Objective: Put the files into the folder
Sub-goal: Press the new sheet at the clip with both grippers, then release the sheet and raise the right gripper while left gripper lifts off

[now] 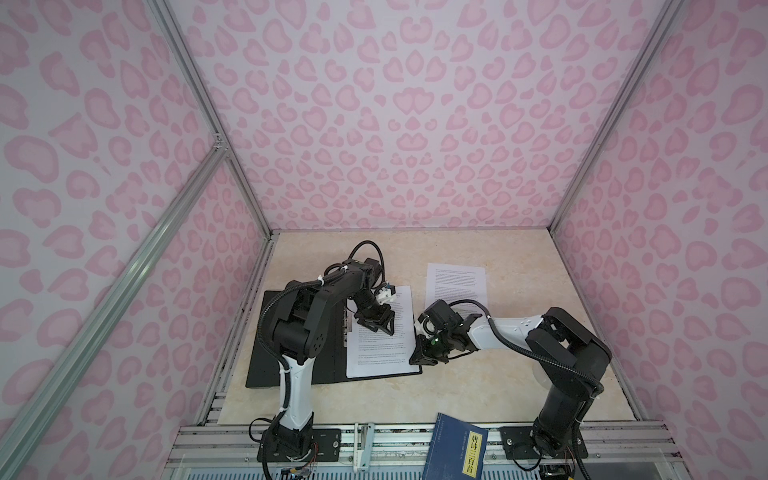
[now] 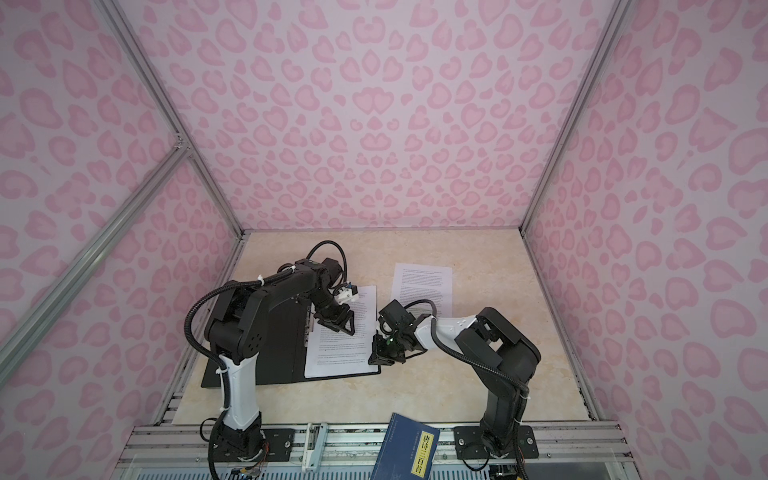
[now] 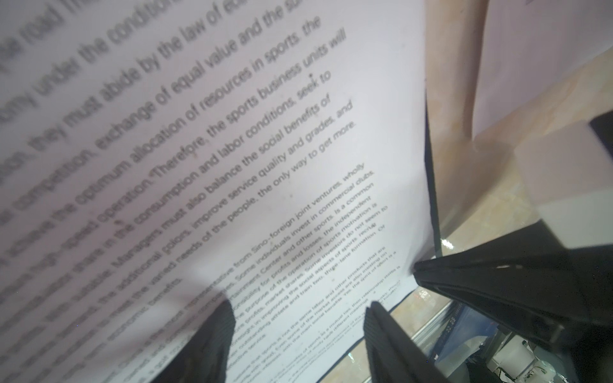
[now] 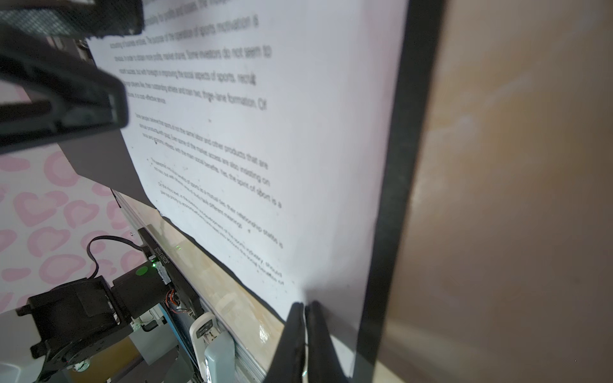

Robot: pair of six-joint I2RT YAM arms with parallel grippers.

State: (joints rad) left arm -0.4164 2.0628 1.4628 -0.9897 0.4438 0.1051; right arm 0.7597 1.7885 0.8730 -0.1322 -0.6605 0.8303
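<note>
The open folder (image 1: 259,370) is laid black side up on the counter (image 1: 498,395). Over its right half, the left pincer (image 1: 376,328) is held released above a printed sheet (image 1: 380,357) lying inside. At the folder's right edge, the right pincer (image 1: 417,360) is clenched, tips against that sheet. Farther right of the folder, a second sheet (image 1: 457,282) is seen.

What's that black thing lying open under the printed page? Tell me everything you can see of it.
The folder lies open and flat on the beige table, both black, matte leaves spread. A metal clip runs beside its spine. A white printed sheet covers most of the right leaf, leaving a thin black border. The left arm crosses above its left leaf; the shut right pincer meets the sheet's near corner, by that border.
</note>
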